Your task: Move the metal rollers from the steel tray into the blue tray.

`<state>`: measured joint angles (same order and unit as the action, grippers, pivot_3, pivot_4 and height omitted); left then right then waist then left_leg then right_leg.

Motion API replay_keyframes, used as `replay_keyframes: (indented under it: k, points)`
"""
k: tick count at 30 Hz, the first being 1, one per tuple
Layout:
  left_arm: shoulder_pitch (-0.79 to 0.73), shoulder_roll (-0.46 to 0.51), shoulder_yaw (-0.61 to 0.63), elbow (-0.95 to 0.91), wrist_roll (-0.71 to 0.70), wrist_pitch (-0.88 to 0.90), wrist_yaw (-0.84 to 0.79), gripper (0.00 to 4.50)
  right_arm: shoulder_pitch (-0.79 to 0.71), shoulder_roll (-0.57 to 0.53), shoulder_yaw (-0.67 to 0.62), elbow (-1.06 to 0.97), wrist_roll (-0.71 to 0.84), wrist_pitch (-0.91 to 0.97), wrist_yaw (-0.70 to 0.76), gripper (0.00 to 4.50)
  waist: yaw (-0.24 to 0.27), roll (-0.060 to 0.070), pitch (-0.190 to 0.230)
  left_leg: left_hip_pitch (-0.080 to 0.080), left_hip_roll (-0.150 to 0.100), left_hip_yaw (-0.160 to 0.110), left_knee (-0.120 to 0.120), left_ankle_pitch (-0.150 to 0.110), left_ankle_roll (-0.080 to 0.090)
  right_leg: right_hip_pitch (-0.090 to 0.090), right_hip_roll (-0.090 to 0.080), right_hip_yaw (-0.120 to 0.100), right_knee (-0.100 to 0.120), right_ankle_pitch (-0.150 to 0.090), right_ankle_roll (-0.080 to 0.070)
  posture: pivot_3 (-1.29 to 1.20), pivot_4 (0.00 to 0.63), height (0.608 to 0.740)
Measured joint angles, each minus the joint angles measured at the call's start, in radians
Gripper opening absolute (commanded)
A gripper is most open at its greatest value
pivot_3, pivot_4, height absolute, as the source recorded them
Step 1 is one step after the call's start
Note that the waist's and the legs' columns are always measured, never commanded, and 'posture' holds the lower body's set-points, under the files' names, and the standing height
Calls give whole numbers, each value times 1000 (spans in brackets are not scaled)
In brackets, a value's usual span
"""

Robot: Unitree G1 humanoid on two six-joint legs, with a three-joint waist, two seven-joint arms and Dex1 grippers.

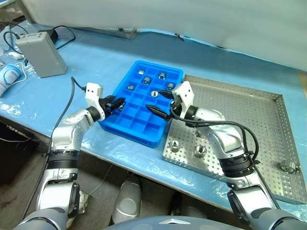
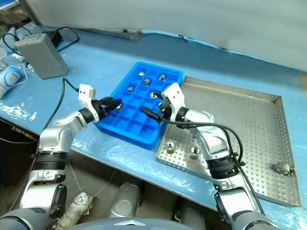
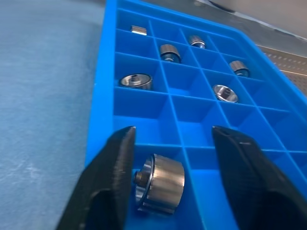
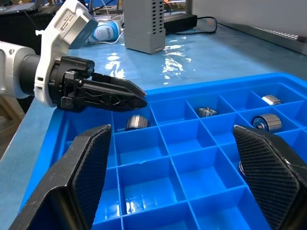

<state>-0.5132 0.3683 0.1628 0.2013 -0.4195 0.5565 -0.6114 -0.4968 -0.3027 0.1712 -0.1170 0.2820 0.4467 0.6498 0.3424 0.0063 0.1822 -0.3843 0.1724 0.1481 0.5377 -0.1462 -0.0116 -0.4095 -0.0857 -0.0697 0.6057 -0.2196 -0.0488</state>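
Observation:
The blue tray (image 1: pixel 138 135) lies on the blue table cover, with several metal rollers (image 3: pixel 136 80) in its far compartments. My left gripper (image 3: pixel 172 132) reaches level over the tray's left edge and is open. One roller (image 3: pixel 160 184) lies on its side in a compartment just under and between the left fingers (image 4: pixel 112 93), close against one finger. My right gripper (image 4: pixel 172 134) hovers open and empty over the tray's right side, facing the left one. To the right, the steel tray (image 1: pixel 240 110) holds three rollers (image 1: pixel 175 145) near its front left corner and one roller (image 1: pixel 288 167) at its right rim.
A grey box (image 1: pixel 41 53) with a black cable (image 1: pixel 62 29) stands at the back left, with a white bottle (image 1: pixel 9 74) at the table's left edge. A white wall panel (image 1: pixel 192 19) runs along the back. The table's front edge passes just below both trays.

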Motion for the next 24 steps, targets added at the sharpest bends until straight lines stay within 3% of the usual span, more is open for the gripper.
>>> replay_keyframes:
  k: [6,12,17,24]
  points:
    - [-42,10,0,8,-4,1,-16,3450,4,-2,-2,0,-8,-3,-5,4208,-5,0,0,0,0,0,0,0,0,0,0,0,0,0,0,361,150,740]
    - [-144,34,-49,13,-55,16,-193,3450,57,-41,-34,-50,-10,5,-26,4208,-13,0,0,-1,-1,1,2,1,-1,1,-1,0,0,3,-5,248,150,740]
    - [-394,-19,-152,299,27,-119,-334,3450,137,-88,-193,-168,22,52,-97,4208,-47,0,0,-1,-2,2,4,1,-1,2,-1,2,0,2,3,91,150,740]
    - [-627,-175,-297,739,189,-372,-560,3450,304,-97,-309,-373,44,139,-221,4208,-145,-1,0,-3,-3,2,4,-1,1,2,-1,3,-3,6,5,-162,150,740]
